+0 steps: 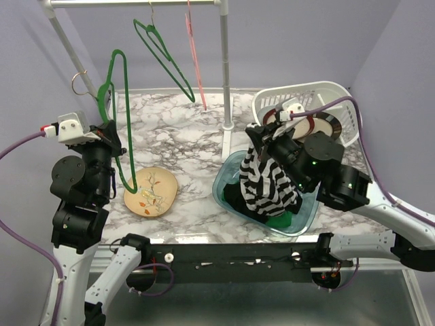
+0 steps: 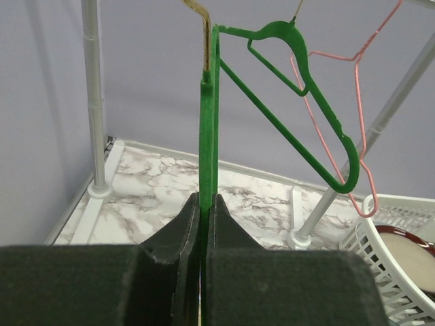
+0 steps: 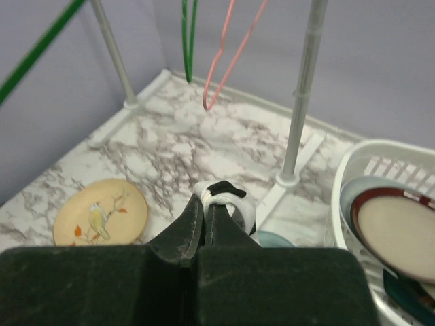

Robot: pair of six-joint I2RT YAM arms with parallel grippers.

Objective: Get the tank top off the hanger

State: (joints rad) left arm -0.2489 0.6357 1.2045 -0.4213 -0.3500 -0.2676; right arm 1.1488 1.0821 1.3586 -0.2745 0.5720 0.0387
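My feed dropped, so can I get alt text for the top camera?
The right hand holds the black-and-white striped tank top up, its lower end resting in a clear bin. On the left, the left hand grips a bare green hanger.

Marble table [image 1: 183, 129] carries plate [image 1: 150, 191], blue tub [image 1: 221, 187], basket [image 1: 342, 102].

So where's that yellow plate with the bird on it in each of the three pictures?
Top external: the yellow bird plate lies on the marble table, left of centre, towards the near edge.
Left wrist: not in it.
Right wrist: lower left of the picture, flat on the same marble.
Shared landmark: the pink hanger hanging at the back shows in all three views.
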